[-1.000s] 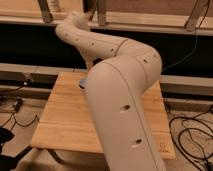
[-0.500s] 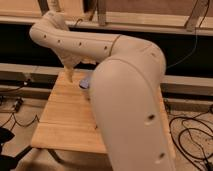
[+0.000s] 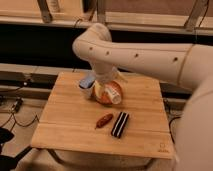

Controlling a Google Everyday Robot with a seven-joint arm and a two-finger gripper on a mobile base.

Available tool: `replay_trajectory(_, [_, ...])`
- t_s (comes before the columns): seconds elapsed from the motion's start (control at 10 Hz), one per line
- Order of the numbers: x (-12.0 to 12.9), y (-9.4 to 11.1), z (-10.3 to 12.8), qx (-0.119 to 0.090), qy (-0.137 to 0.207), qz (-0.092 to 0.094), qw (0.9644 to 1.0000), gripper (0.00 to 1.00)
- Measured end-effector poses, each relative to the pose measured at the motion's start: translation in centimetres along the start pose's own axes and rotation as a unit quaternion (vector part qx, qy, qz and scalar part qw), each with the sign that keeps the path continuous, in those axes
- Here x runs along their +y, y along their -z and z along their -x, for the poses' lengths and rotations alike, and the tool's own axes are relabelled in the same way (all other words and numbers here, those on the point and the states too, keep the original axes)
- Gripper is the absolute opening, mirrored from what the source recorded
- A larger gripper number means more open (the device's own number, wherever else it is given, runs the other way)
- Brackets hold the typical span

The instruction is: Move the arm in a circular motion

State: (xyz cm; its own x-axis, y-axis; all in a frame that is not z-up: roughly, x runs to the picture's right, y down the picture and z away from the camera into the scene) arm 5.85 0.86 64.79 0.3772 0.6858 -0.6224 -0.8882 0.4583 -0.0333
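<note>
The arm [image 3: 145, 55], a thick cream-white tubular limb dotted with small dark marks, reached in the camera view from the right edge across to an elbow bend at the upper centre, then dropped toward the light wooden worktop [image 3: 65, 125]. Half a second before, its bulk had filled the near right and hidden most of that surface; now it had swung away to the right, so the sweep looked well under way, by my reading. The small pale end effector [image 3: 107, 90] hung at the far middle of the worktop, just over an orange rounded object [image 3: 111, 95]; it was open. A blue-topped white cup [image 3: 86, 86] stood just left. Nearer lay a reddish-brown oblong piece [image 3: 104, 120] beside a black striped bar [image 3: 120, 124].
</note>
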Motion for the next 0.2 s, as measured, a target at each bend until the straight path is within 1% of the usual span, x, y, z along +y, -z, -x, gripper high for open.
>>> replay_trajectory(0.1, [-2.4, -1.0, -1.4, 0.007, -0.031, 0.001, 0.9995, 0.80])
replay_trajectory(0.2, [-5.3, -2.2, -2.7, 0.018, -0.074, 0.000, 0.9971, 0.80])
